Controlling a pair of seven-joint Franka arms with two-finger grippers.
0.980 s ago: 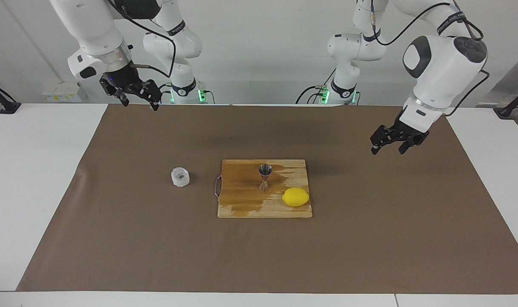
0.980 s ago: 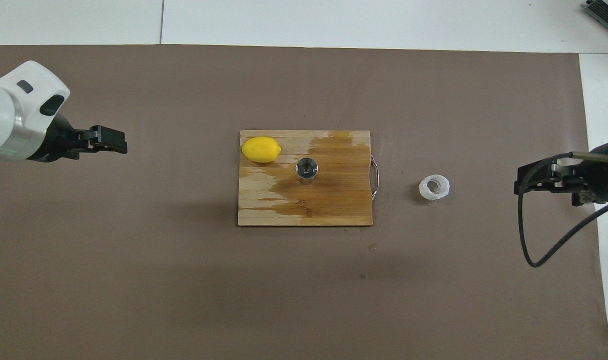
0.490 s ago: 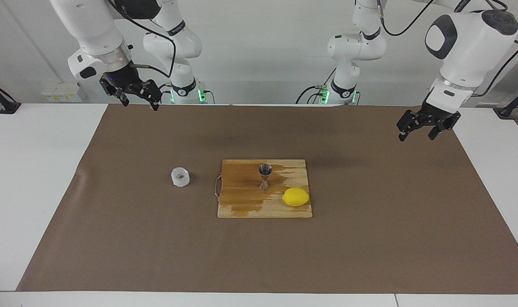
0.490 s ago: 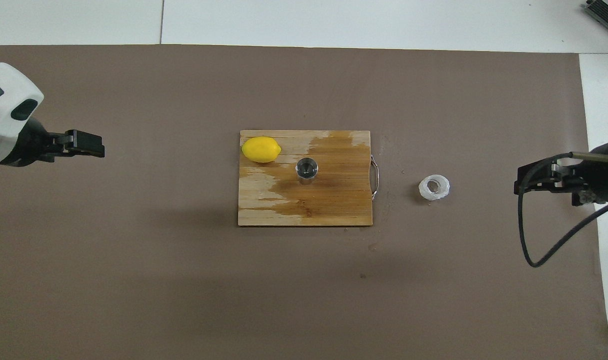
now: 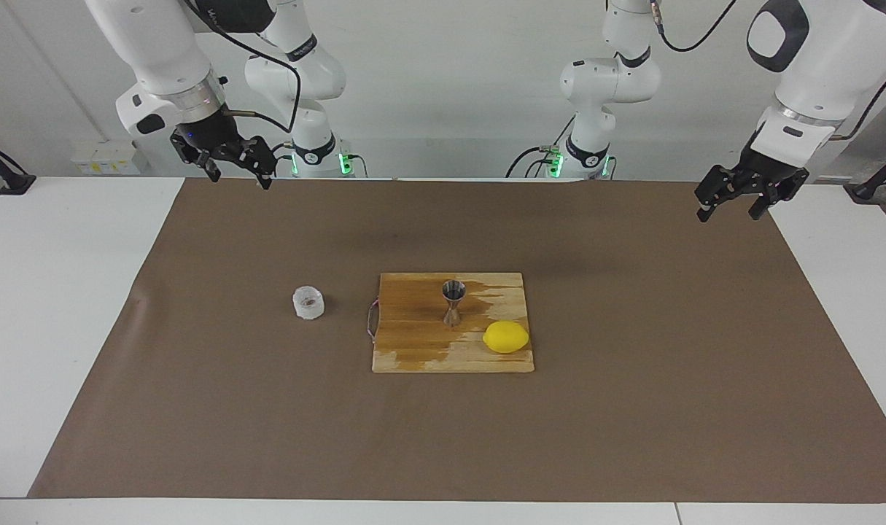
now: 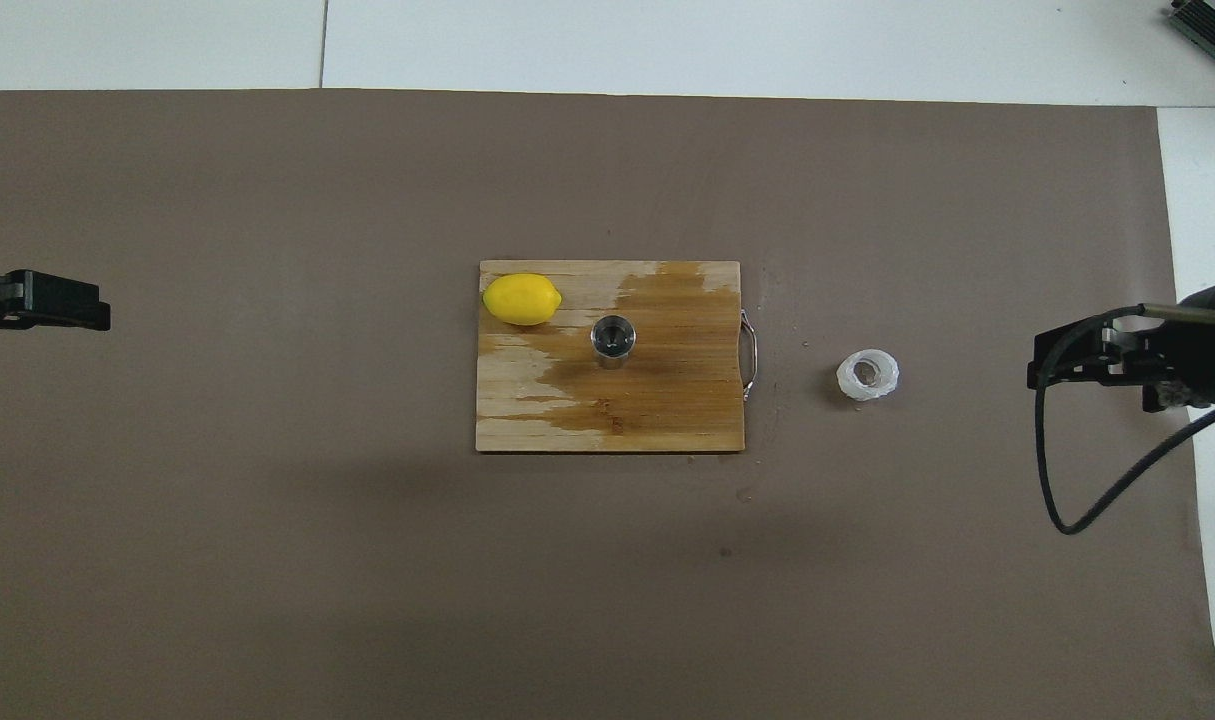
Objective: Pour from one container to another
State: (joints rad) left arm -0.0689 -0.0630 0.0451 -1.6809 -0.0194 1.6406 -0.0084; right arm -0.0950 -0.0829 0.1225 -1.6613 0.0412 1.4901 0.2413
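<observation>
Both sets of jaws open w/ nothing held, left gripper [image 5: 731,203] & right gripper [image 5: 231,169] parked high over worktop ends, prob. clear of cup [image 5: 308,302] on brown mat [image 5: 632,408] beside board [image 5: 413,343], jigger [image 5: 453,301] upright on it nr lemon [image 5: 506,337].

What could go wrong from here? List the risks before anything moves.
1. The jigger stands on a narrow base on the wet-looking cutting board; a nudge during pouring could tip it.
2. Its mouth is small, so liquid from the plastic cup may spill.
3. The lemon beside the jigger could roll if bumped.
</observation>
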